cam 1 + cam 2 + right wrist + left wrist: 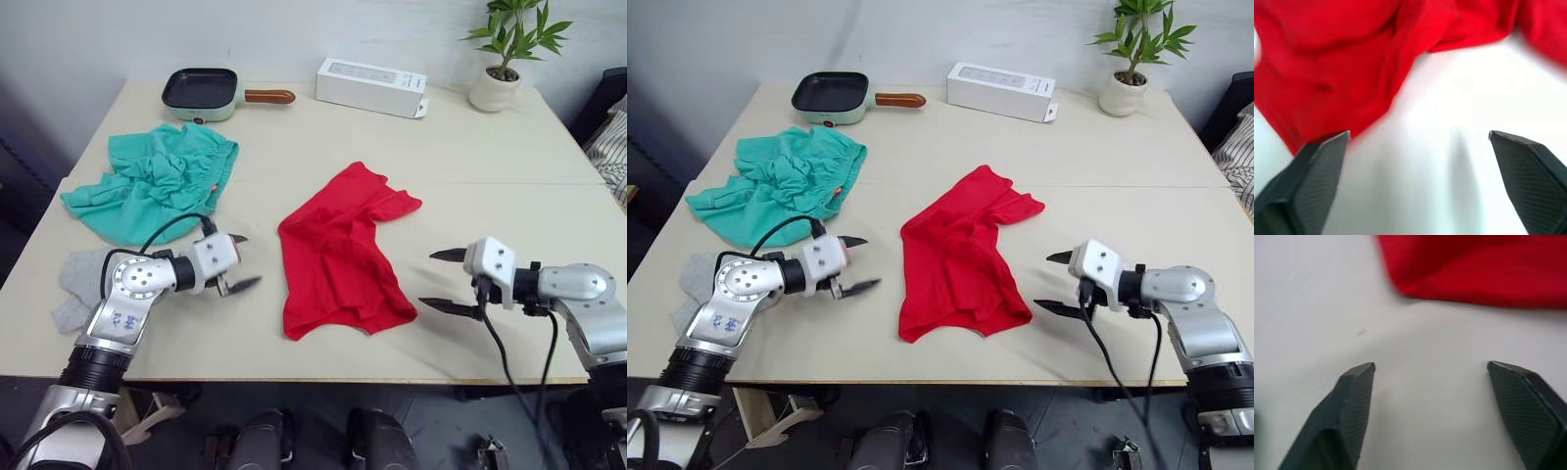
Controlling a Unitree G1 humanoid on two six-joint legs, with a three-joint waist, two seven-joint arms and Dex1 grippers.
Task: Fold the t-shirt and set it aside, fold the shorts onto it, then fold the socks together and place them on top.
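The red t-shirt [343,255] lies fairly flat in the middle of the table, a long wrinkled shape running toward the front edge. My left gripper [242,262] is open just left of it, fingers pointing at its near left edge with bare table between. My right gripper [439,280] is open to the shirt's right, a short gap from its lower corner. The teal shorts [157,179] lie bunched at the left, behind my left arm. The light grey socks [76,284] sit by the left edge, partly hidden under my left arm.
Along the back stand a small green pan with a wooden handle [203,93], a white box [370,86] and a potted plant [504,54]. The table's front edge [343,380] runs just below both arms. Bare tabletop lies at the right.
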